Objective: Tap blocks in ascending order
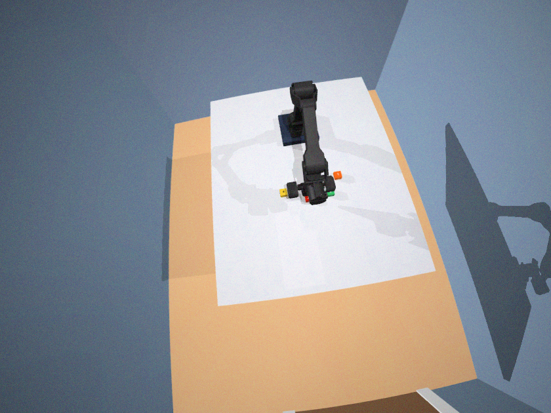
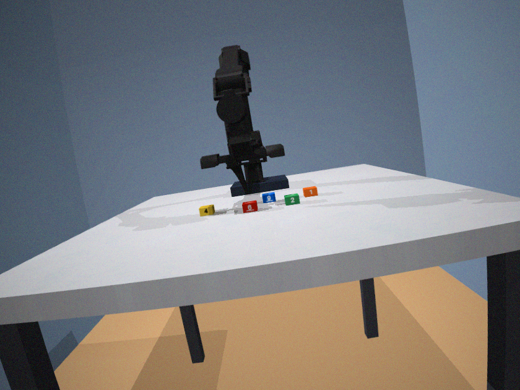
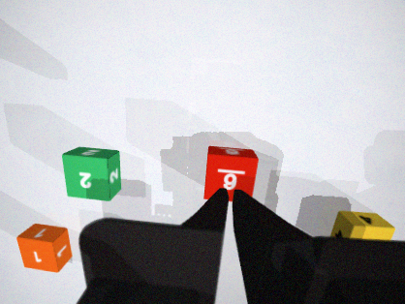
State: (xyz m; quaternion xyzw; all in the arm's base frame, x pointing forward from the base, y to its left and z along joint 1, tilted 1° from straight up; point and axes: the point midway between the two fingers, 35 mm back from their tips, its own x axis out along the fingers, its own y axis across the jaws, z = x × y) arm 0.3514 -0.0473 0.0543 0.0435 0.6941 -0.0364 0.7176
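Note:
Five digit blocks stand on the white table point(image 1: 267, 248) point(image 2: 293, 251). They are orange 1 point(image 2: 309, 191) point(image 1: 337, 175) point(image 3: 45, 247), green 2 point(image 2: 291, 199) point(image 1: 330, 193) point(image 3: 91, 173), yellow 4 point(image 2: 206, 210) point(image 1: 282, 191) point(image 3: 363, 226), red 6 point(image 2: 249, 205) point(image 1: 306, 198) point(image 3: 231, 171) and blue 9 point(image 2: 268, 197). My gripper point(image 3: 229, 196) point(image 2: 242, 182) point(image 1: 317, 197) is shut with nothing between its fingers. It hangs low over the table, its tips just short of the red block. The blue block is hidden in the wrist view and in the top view.
The arm's dark blue base point(image 1: 285, 133) point(image 2: 277, 181) sits at the back of the table, behind the row of blocks. The table stands on a tan floor point(image 1: 311, 355) with blue walls around.

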